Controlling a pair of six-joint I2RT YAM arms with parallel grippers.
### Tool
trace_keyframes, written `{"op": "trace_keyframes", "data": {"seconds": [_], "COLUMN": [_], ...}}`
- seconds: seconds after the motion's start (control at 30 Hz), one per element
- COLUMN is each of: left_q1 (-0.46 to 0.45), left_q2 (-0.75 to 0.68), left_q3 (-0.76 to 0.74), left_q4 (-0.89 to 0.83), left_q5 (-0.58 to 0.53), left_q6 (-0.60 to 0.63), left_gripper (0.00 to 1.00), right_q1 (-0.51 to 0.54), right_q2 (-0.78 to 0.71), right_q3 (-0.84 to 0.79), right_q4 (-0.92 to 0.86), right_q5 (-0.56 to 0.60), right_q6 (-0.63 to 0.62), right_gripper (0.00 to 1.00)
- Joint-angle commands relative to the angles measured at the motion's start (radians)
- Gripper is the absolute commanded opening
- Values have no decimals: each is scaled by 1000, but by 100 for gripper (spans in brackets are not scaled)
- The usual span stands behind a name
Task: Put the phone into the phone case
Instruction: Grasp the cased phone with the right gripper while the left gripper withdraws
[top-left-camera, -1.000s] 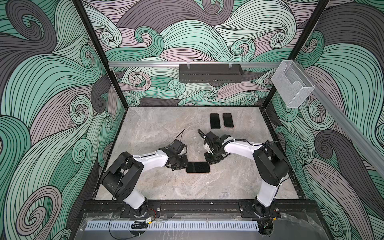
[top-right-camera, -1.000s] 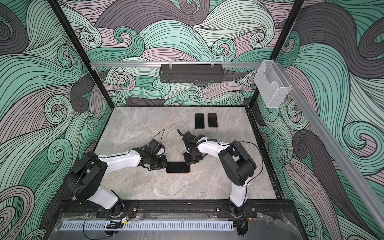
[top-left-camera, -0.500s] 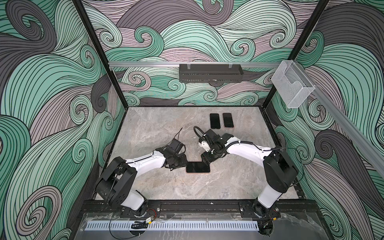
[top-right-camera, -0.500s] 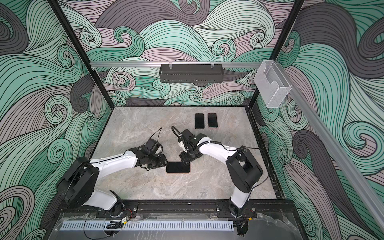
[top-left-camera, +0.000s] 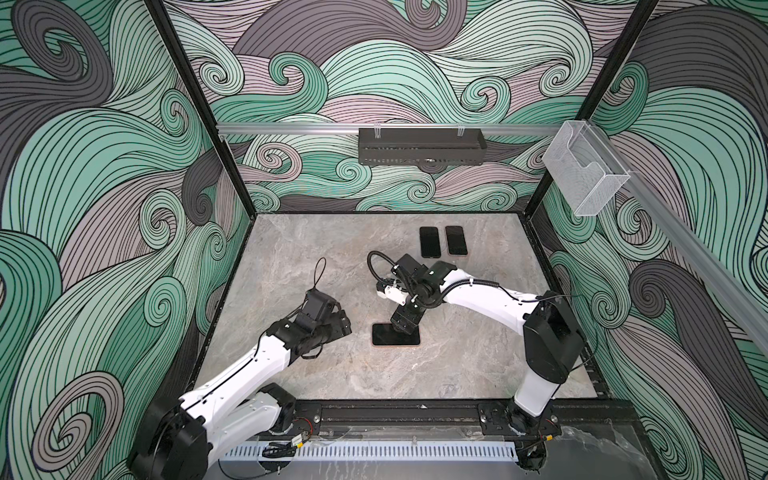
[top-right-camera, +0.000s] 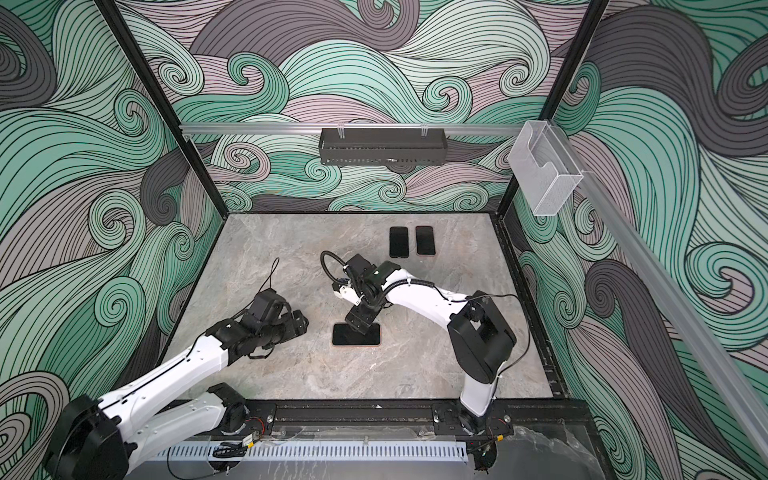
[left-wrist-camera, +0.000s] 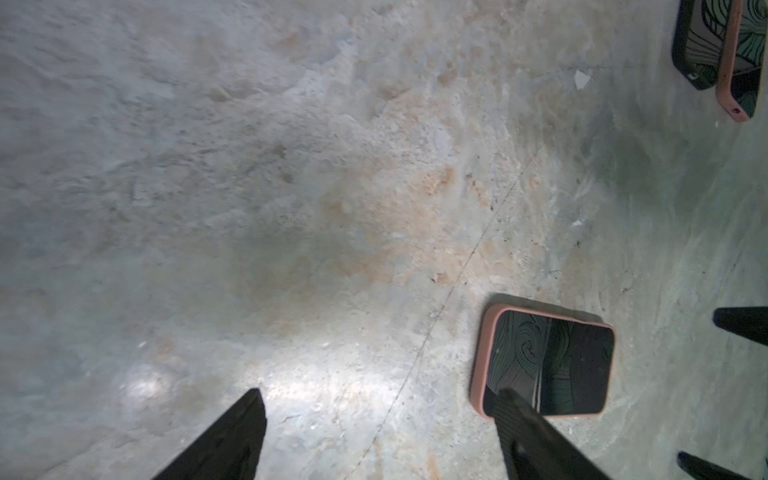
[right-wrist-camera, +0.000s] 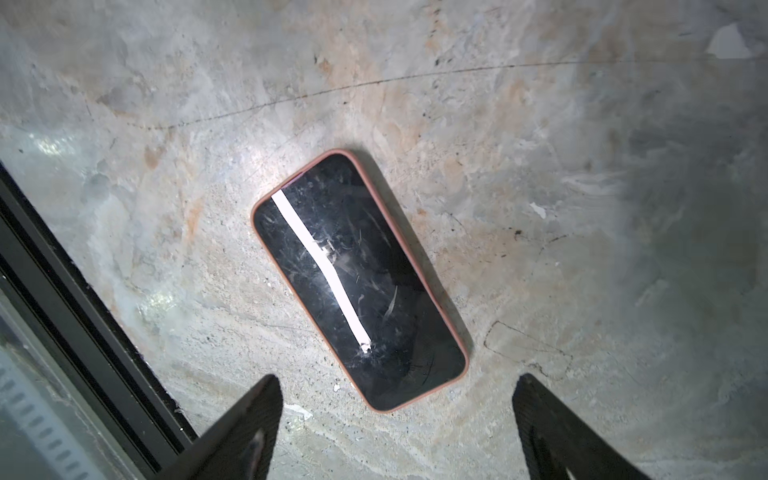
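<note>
**Phone lying in its case near the bench's front edge, both sets of fingers wide open and empty**

The phone (right-wrist-camera: 359, 282) lies flat and screen up inside the pink phone case (left-wrist-camera: 483, 357), about midway between the left and right edges of the bench (top-left-camera: 316, 257) and nearer the front. The right fingers (right-wrist-camera: 249, 428) hang spread just above its rear end and grip nothing. The left fingers (left-wrist-camera: 232, 436) are equally wide, near its left end but apart from it. The rim shows evenly around the glass, so the fit looks nearly done. The step is probably pressing the phone home: lower the right hand onto it again and keep the left clear. If a corner sits proud, press it down. Two other phones (top-left-camera: 429, 242) lie toward the back right corner.
</note>
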Motion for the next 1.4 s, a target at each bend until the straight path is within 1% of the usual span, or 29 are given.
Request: {"op": "trace_keyframes", "data": {"seconds": [0.0,0.1,0.27,0.5,0.7,1.0,1.2,1.37], "left_q1": [9,12,15,21,24,26,29,32], "left_q2": [-84,-149,-234,-222,-214,-260,-300,-314], "left_q3": [-17,-37,-72,-61,-60,-68,-68,-66], "left_q4": [-88,-109,-97,-119,-118,-140,-164,-173], "left_q5": [-85,-90,-79,-69,-63,-67,-82,-91], "left_q6": [-25,-19,6,48,55,45,35,27], "left_gripper": [90,96,98,98,99,99,99,98], "right_q1": [22,29,36,50,76,95,120,133], "right_q2": [48,80,130,190,214,239,234,219], "right_q3": [20,29,49,75,60,43,4,-34], "right_q4": [-59,-59,-63,-84,-82,-59,-7,36], "right_q5": [33,49,72,52,43,91,164,194], "right_q6": [-126,-160,-194,-178,-177,-175,-163,-142], "right_gripper": [88,88,88,90,90,90,90,89]}}
